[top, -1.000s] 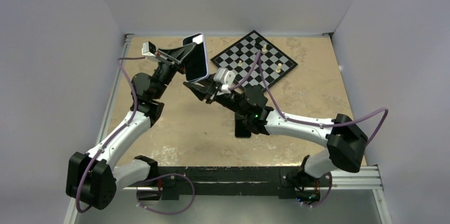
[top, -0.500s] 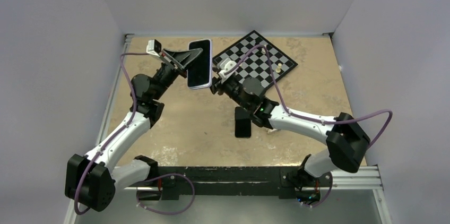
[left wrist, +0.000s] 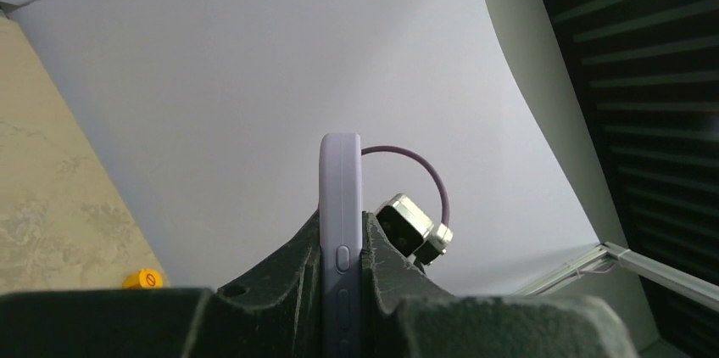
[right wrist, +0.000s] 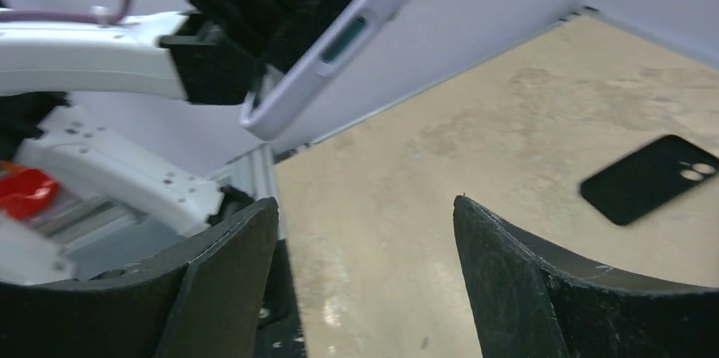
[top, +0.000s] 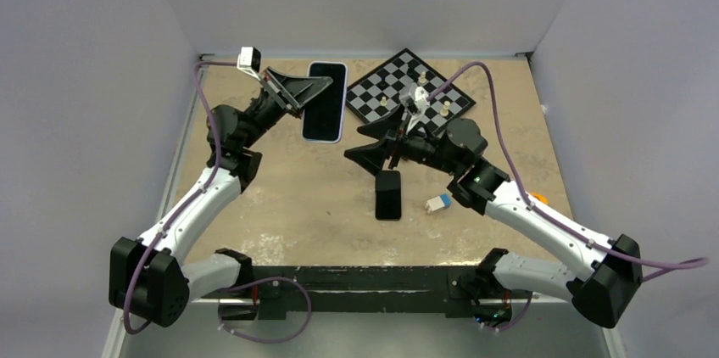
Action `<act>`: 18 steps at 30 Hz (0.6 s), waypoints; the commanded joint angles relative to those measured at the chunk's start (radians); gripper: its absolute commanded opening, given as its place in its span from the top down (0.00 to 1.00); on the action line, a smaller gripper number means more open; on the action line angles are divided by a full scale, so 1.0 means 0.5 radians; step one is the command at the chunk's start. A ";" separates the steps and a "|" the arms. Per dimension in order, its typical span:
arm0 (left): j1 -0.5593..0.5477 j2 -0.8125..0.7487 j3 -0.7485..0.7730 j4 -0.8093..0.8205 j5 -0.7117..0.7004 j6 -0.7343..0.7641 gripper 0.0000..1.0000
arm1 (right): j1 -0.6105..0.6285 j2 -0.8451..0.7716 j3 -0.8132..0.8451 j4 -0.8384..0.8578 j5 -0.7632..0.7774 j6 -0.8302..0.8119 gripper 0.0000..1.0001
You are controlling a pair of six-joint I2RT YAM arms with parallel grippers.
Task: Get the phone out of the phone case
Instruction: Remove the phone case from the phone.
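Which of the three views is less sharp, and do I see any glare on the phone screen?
Top external view: sharp, evenly lit, soft shadows, no glare on the phone screen. Left wrist view: phone edge crisp, left claw underexposed, nearly black. Right wrist view: the softest, right claw a dark foreground shape.

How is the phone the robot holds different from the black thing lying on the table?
The phone is pinched in the left gripper, up off the table; the black case lies flat on the table with no gripper on it. The phone has a pale lilac edge; the black case is black all over. Both are flat rectangles with rounded corners.
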 commanded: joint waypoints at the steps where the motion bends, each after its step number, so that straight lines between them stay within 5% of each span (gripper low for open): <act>1: 0.016 -0.011 0.132 0.134 0.055 0.078 1.00 | -0.052 0.042 0.136 0.158 -0.670 0.407 0.21; 10: 0.016 -0.071 0.134 0.031 0.073 0.140 1.00 | -0.064 0.178 0.277 0.375 -0.747 0.630 0.23; 18: 0.016 -0.103 0.140 0.006 0.070 0.151 1.00 | -0.070 0.289 0.401 0.341 -0.667 0.674 0.39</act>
